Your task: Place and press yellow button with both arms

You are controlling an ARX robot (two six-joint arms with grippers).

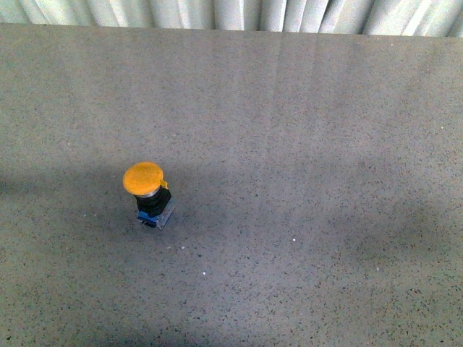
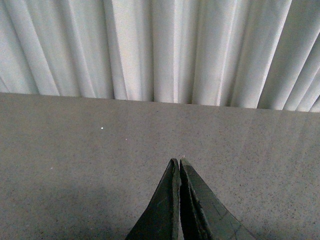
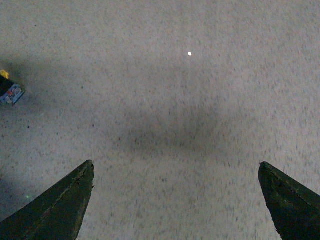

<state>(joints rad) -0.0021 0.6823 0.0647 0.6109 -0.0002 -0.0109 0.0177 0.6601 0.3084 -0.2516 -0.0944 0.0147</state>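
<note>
A grey speckled table [image 1: 304, 144] fills the scene, with a pleated white curtain [image 1: 217, 13] hanging along its far edge. The yellow button [image 1: 149, 194] stands on the tabletop left of centre in the front view, on the robot's left side; its round orange-yellow cap is uppermost, a black body sits beneath it, and a blue and clear base rests on the table. The button stands free of both grippers, and a soft dark shadow [image 1: 72, 181] lies across the surface around it.

In the left wrist view, the left gripper [image 2: 179, 161] hangs over bare table and points towards the curtain; its two dark jaws are clenched tip to tip, with nothing between them.

In the right wrist view, the right gripper [image 3: 175, 162] looks down at the tabletop; its jaws are released and spread wide, one at each lower corner of the picture, holding nothing. A blurred patch of shade lies on the table between and beyond them; a small white speck [image 3: 190, 53] sits further out. The blue and clear base of the yellow button [image 3: 10, 93] shows at the very edge of this view, well apart from the jaws, with most of the button cut off.
</note>
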